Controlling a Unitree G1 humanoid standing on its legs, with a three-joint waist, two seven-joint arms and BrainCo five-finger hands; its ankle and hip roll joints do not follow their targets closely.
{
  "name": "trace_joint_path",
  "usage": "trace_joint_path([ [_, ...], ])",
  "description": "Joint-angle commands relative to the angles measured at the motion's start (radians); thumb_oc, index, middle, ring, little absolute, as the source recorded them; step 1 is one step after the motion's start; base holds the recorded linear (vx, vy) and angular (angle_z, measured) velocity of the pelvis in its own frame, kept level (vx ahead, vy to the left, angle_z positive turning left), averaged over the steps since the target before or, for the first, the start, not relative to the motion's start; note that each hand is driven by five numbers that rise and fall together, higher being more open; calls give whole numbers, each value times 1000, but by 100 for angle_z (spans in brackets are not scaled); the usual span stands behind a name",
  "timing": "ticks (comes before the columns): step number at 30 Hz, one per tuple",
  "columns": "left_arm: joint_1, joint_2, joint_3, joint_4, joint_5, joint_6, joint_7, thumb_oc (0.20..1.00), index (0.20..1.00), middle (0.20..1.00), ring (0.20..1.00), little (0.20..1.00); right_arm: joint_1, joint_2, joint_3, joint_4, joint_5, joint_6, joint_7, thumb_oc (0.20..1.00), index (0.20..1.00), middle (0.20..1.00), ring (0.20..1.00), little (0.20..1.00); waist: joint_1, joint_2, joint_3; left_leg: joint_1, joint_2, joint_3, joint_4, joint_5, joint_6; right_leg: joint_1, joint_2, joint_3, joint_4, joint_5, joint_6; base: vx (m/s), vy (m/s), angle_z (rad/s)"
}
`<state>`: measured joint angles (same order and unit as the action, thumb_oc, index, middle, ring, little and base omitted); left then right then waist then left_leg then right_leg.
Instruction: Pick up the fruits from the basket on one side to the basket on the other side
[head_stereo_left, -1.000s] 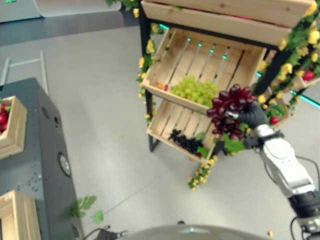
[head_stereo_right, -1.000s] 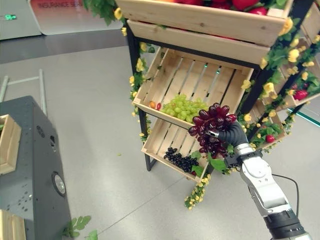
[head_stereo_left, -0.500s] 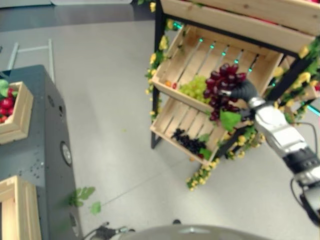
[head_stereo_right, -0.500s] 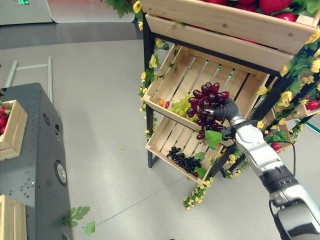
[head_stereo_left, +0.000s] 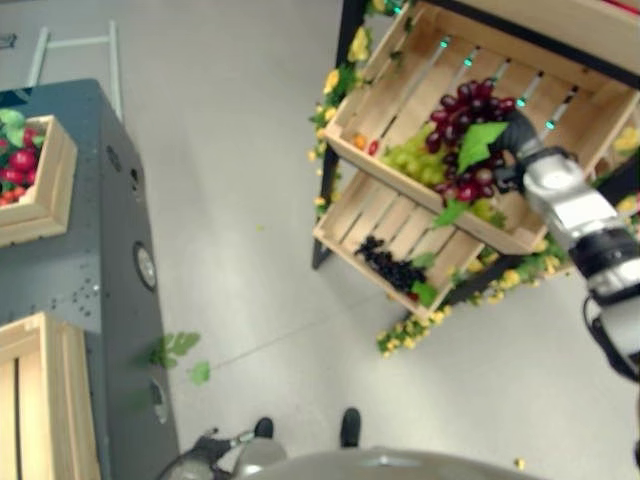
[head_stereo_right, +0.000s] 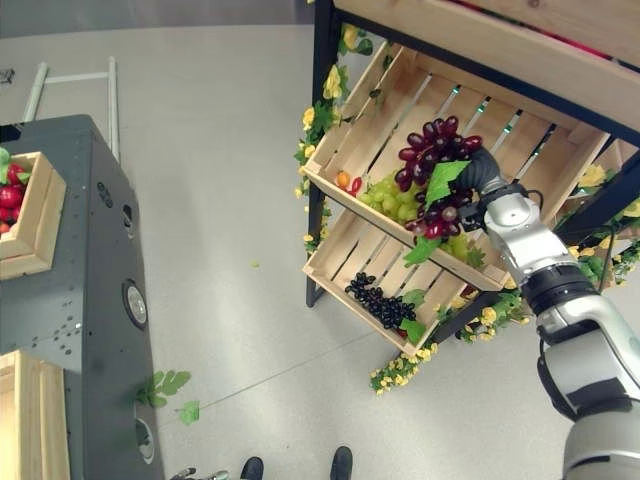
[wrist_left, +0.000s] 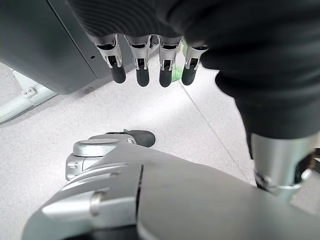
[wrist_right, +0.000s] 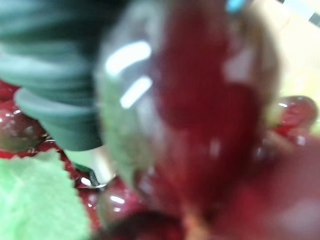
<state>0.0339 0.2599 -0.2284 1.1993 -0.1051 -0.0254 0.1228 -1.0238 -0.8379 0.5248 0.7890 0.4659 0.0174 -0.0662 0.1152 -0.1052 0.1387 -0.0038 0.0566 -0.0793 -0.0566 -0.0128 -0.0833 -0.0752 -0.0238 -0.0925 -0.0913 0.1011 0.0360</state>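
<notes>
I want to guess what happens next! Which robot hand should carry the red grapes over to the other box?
The right hand: it is already shut on the red grapes above the shelf crate. The left hand hangs open and empty well above the floor.

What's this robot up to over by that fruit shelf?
It is moving fruit between crates. Its right hand is holding a bunch of dark red grapes with green leaves, just above the middle crate of a wooden stand, where green grapes lie. A lower crate holds black grapes. Its left hand hangs idle, fingers relaxed, over the floor. A grey cabinet on its left carries more wooden crates, one with red fruit.
</notes>
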Motion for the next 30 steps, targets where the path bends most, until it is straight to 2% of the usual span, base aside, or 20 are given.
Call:
trace_joint_path([
  [1,-4,-20,-84,61,-36,-2,-7,1000,1000,1000,1000,1000,-161,-51,17,105,22,-19,-51,200,200,200,200,200,32,-39,8,-54,-52,-10,12,12,41,22,-9,-10,26,-68,64,-24,-3,20],
  [10,-11,-26,-110,58,-43,-5,7,1000,1000,1000,1000,1000,-244,-39,41,382,-60,3,-59,200,200,200,200,200,51,-23,14,-75,-63,-55,5,26,35,24,-18,-53,23,-76,62,3,-3,18],
  [14,-17,-27,-122,52,-43,-6,11,1000,1000,1000,1000,1000,-262,-33,45,445,-76,2,-67,200,200,200,200,200,55,-17,16,-83,-66,-66,4,31,34,21,-22,-65,23,-76,63,-3,0,17],
  [15,-19,-28,-124,53,-44,-6,13,1000,1000,1000,1000,1000,-266,-36,47,467,-91,3,-71,442,442,442,442,442,56,-15,17,-88,-67,-72,3,33,33,20,-24,-73,22,-77,62,-7,-7,5],
  [16,-19,-28,-124,53,-44,-6,13,1000,1000,1000,1000,1000,-267,-36,47,468,-91,3,-71,573,573,573,573,573,56,-15,17,-88,-67,-73,3,33,33,20,-24,-73,22,-77,62,12,-11,9],
  [17,-18,-30,-129,53,-47,-6,16,1000,1000,1000,1000,1000,-275,-30,59,477,-123,7,-72,1000,1000,1000,1000,1000,57,-14,17,-89,-70,-79,1,36,32,20,-24,-80,21,-77,61,10,-5,14],
  [20,-22,-35,-132,55,-44,-6,16,1000,1000,1000,1000,1000,-271,-25,88,467,-179,7,-67,1000,1000,1000,1000,1000,54,-14,17,-90,-70,-85,-1,37,31,22,-25,-86,22,-81,61,-5,3,15],
  [22,-28,-31,-132,55,-34,-5,19,1000,1000,1000,1000,1000,-279,-34,156,447,-305,8,-59,1000,1000,1000,1000,1000,52,-18,16,-90,-71,-87,-1,38,31,23,-26,-88,23,-81,61,-10,3,6],
  [30,-34,-30,-108,60,4,-4,8,1000,1000,1000,1000,1000,-239,-128,230,202,-423,3,-41,1000,1000,1000,1000,1000,27,-26,3,-72,-66,-84,-8,32,31,35,-27,-87,24,-87,62,0,0,0],
])
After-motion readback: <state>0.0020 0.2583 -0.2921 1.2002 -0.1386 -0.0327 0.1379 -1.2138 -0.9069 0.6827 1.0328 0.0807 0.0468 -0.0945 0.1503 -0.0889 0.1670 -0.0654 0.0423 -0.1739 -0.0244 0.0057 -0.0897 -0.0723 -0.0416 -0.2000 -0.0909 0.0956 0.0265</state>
